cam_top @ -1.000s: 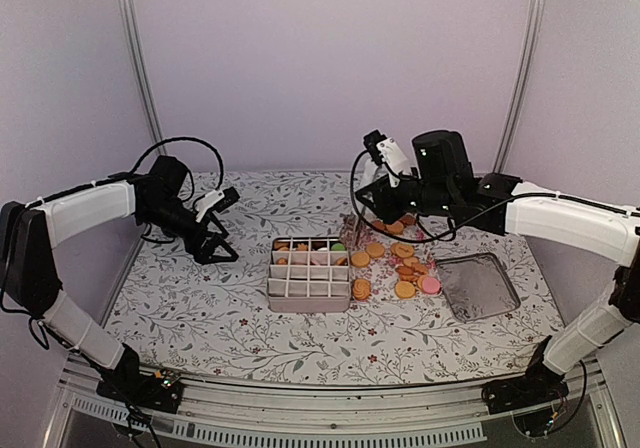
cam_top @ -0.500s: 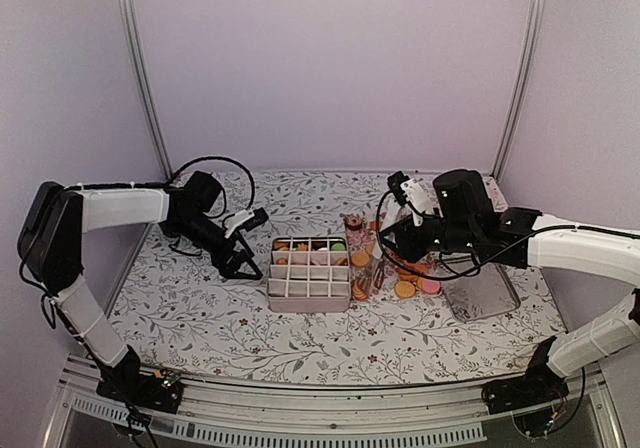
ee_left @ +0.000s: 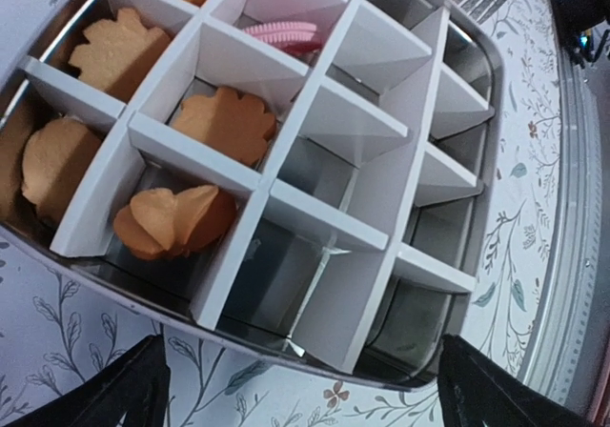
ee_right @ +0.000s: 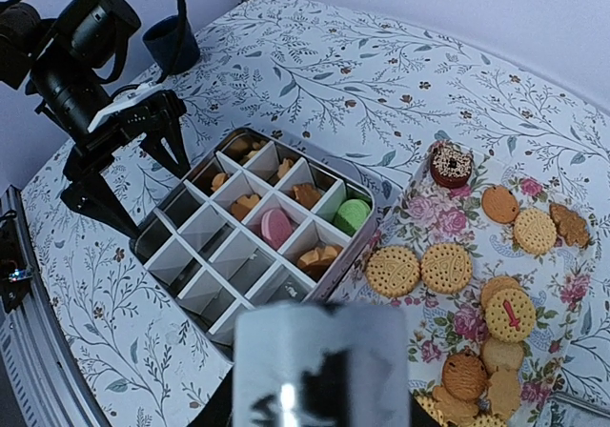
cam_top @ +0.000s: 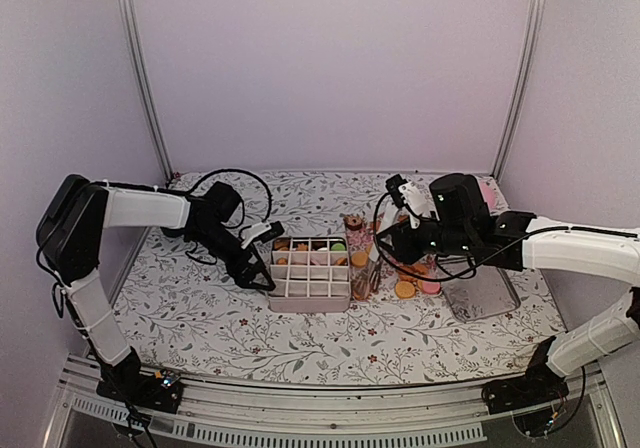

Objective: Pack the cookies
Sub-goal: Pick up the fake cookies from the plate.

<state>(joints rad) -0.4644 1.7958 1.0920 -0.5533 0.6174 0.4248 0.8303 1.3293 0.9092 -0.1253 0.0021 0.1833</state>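
A: Floral table (cam_top: 180,318), divided tin (cam_top: 308,300) in the middle. Left gripper (cam_top: 260,268) spread wide, just beside the tin's left wall.
B: Right gripper (cam_top: 383,236) over the plate right of the tin, can't tell its grip. Cookies (ee_right: 419,270) mostly loose right of the tin, a few in the far cells. Looks mid-fill; next drop needs an empty near cell.

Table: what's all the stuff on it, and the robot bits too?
tin: one, silver with white dividers, middle of table.
packed cookies: several, mostly orange-tan, one pink, one green, in the tin's cells.
loose cookies: about a dozen, mostly tan, one dark brown, on the plate.
plate: one, pink roses, right of tin.
tray: one, silver, right of plate.
tablecloth: one, white with leafy twigs, under everything.
left gripper: one, black, open, at the tin's left side.
right gripper: one, black, over the plate, jaws unclear.
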